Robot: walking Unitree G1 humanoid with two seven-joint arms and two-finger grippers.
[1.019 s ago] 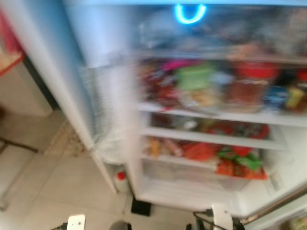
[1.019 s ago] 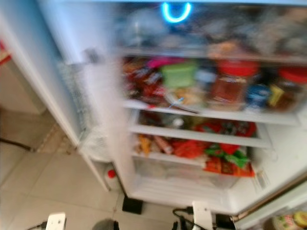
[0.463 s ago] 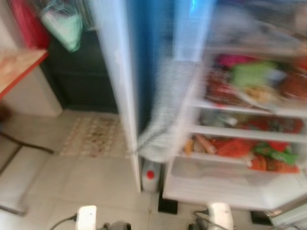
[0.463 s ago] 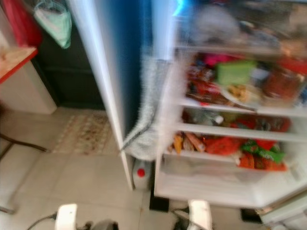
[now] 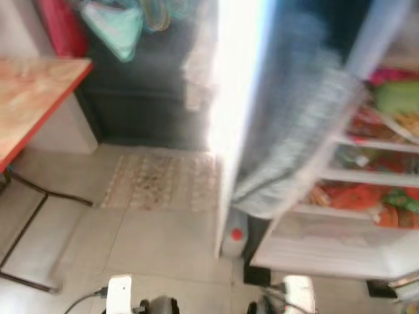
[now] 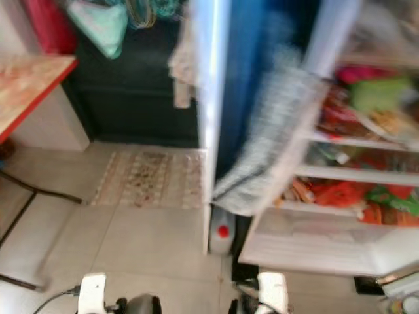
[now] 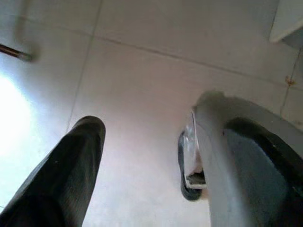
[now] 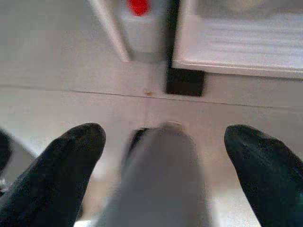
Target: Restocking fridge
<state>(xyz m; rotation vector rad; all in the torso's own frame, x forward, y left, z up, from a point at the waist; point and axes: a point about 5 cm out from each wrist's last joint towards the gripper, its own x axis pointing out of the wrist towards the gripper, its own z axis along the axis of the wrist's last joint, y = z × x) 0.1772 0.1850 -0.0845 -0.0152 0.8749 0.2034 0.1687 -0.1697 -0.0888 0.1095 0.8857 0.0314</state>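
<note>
The open fridge stands at the right, blurred, its shelves packed with red packets and a green tub. Its door stands edge-on in the middle with a grey patterned cloth draped beside it. Both arms hang idle at my sides. My left gripper is open over bare floor tiles, holding nothing. My right gripper is open too, fingers wide apart, with my grey leg between them and the fridge's base ahead.
A white bottle with a red cap stands on the floor at the door's foot. A patterned rug lies before a dark cabinet. A wooden table with red edge is at the left, bags hanging above.
The whole picture has swung right, so the camera has turned left. The fridge now sits at the right edge, and the table, rug and dark cabinet have come into view.
</note>
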